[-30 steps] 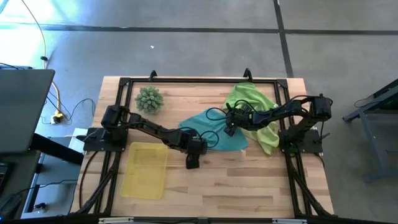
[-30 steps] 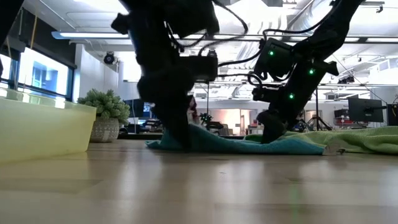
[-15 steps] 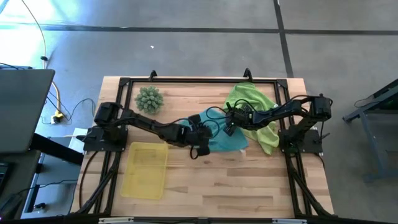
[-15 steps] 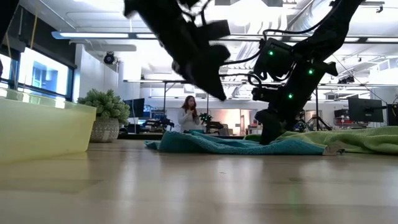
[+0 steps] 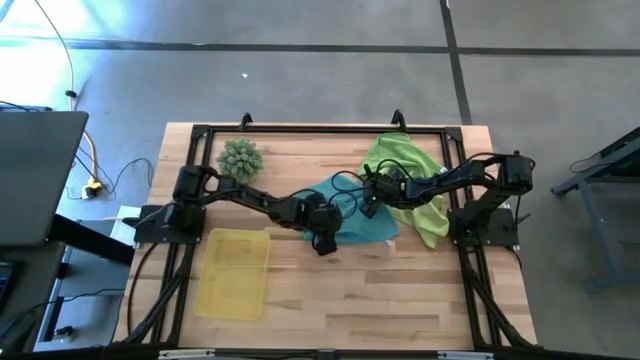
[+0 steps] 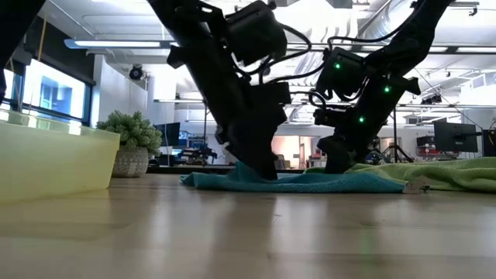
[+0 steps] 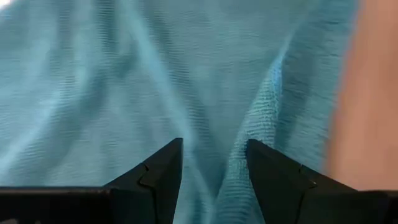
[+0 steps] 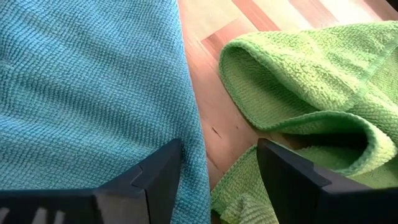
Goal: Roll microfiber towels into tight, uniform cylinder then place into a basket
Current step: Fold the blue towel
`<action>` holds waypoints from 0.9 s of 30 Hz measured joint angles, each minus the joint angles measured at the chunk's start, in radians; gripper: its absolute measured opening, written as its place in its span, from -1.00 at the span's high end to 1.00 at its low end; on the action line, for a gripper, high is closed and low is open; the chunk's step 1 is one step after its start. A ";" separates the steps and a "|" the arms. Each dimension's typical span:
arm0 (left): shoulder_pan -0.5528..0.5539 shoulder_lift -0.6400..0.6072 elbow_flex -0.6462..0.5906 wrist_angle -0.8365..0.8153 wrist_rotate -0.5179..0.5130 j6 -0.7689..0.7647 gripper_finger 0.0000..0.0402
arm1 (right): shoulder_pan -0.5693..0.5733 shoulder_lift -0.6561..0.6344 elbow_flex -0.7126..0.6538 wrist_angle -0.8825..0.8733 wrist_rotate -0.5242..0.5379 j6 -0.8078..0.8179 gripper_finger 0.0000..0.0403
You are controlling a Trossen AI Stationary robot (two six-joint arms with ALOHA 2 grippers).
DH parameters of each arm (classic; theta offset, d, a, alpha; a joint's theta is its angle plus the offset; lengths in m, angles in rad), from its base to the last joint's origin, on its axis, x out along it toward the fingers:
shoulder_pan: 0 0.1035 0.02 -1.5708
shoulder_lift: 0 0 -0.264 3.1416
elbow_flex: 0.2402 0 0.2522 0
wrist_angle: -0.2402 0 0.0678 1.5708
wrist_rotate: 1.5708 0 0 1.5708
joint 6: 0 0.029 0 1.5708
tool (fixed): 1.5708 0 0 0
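The teal towel (image 5: 352, 215) lies spread on the tabletop (image 5: 400, 290) near its middle, and both arms cover part of it from above, so its full outline cannot be traced; the left hand (image 5: 324, 243) is down at the towel's near edge, and in the left wrist view its 2 fingers (image 7: 155, 174) stand apart with a raised fold of teal cloth running into the gap between them, though whether they actually pinch that fold cannot be told; the right hand (image 5: 368, 208) sits low over the far side of the teal towel, fingers spread wide with nothing between them, and its wrist view shows the teal edge, a strip of bare wood and the lime green towels (image 8: 298, 81) just beside it; those lime towels are bunched in a heap toward the right rear of the tabletop, partly under the right arm, and how many lie there cannot be made out; the yellow basket (image 5: 233, 272) rests well apart at the front left, cut off at the frame edge in the low view; the potted green succulent (image 5: 240, 160) stands at the rear left; no writing or label can be read anywhere.
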 joint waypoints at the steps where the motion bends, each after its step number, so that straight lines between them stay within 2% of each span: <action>1: -0.008 -0.003 0.000 -0.003 0.015 0.002 0.17 | -0.002 0.000 0.000 0.000 0.000 0.000 -0.01; 4: -0.033 -0.022 0.000 -0.007 0.099 0.004 0.17 | -0.011 0.000 0.000 -0.001 0.000 0.000 -0.01; 8: -0.053 -0.029 0.001 -0.024 0.301 0.007 0.17 | -0.031 0.000 0.000 -0.001 0.014 0.000 -0.01; 11: -0.059 -0.028 0.001 -0.032 0.316 0.003 0.17 | -0.047 0.000 0.000 0.006 0.018 -0.001 -0.01; 16: -0.052 -0.037 0.000 -0.035 0.277 0.002 0.17 | -0.067 -0.006 0.000 0.014 0.019 -0.024 -0.01; 20: -0.049 -0.077 0.001 -0.041 0.206 0.024 0.17 | -0.059 -0.050 0.000 0.036 0.004 -0.019 -0.01; 23: -0.042 -0.112 0.001 -0.062 0.096 0.056 0.17 | -0.031 -0.101 0.001 0.042 -0.053 0.001 -0.01; 27: -0.014 -0.138 0.001 -0.131 -0.056 0.072 0.17 | 0.031 -0.140 0.001 0.054 -0.198 0.068 -0.01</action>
